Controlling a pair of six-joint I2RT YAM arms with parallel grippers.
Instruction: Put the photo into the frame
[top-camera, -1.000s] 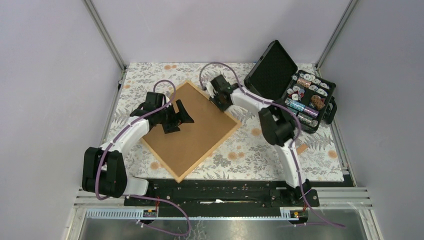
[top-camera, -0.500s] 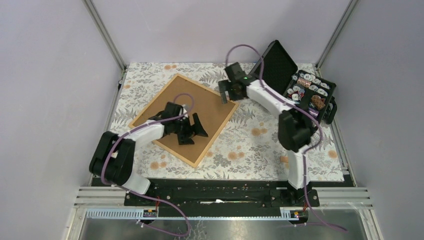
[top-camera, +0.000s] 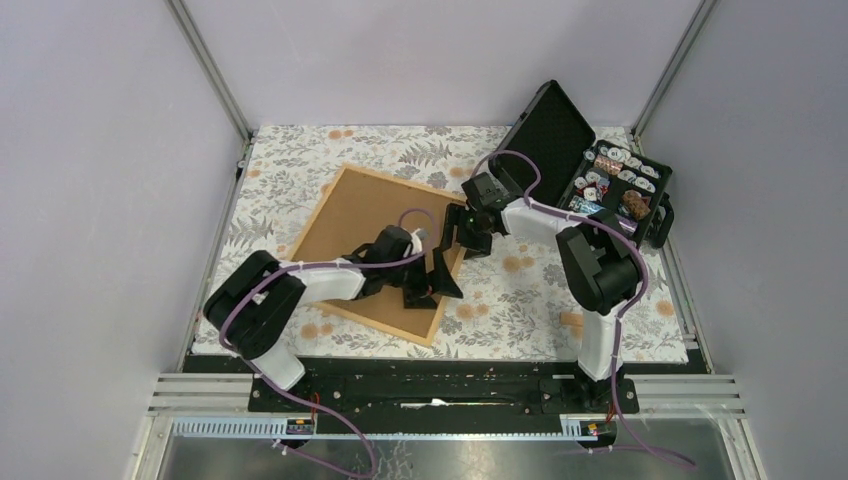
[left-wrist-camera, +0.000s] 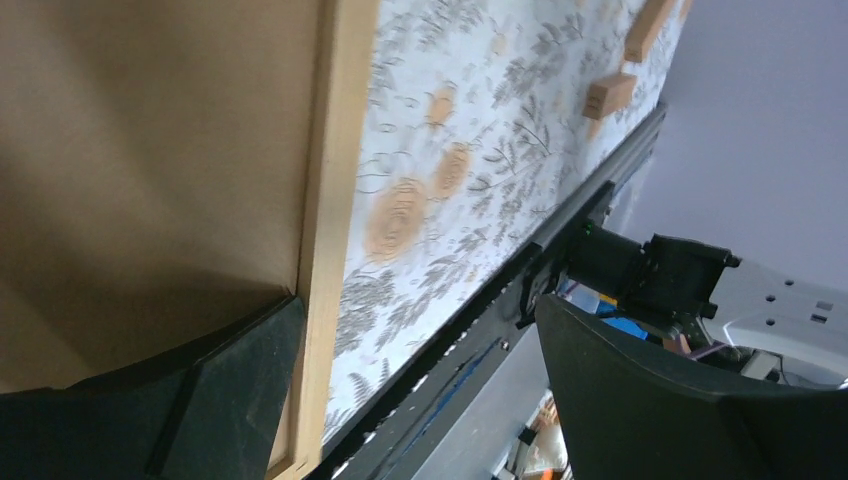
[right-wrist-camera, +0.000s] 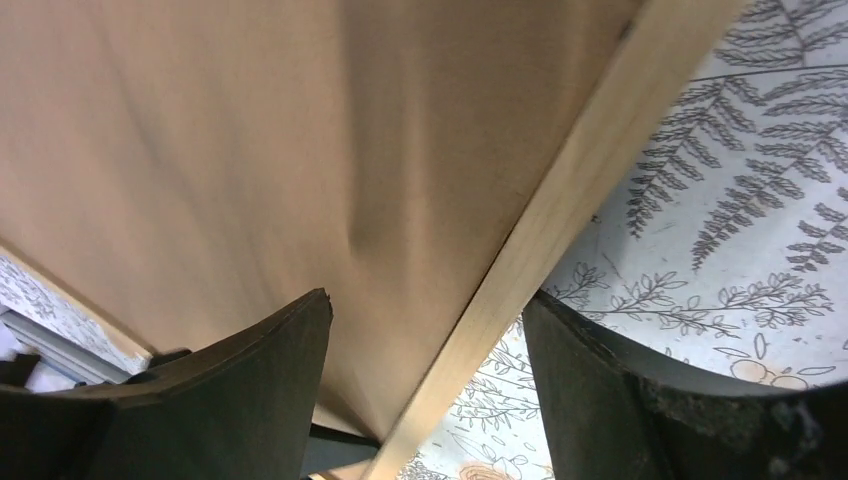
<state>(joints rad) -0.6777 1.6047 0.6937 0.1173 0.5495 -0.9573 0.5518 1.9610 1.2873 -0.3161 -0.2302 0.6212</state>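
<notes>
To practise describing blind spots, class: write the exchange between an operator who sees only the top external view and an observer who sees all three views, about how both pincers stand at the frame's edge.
Operator: The right pincer hides the rail of the frame from me. Where are its fingers?
Observer: In the right wrist view they stand apart, one over the brown board, one over the floral cloth, with the rail between them.
Operator: And the left pincer?
Observer: In the left wrist view it is open too, one finger over the board, the other outside the rail.
</notes>
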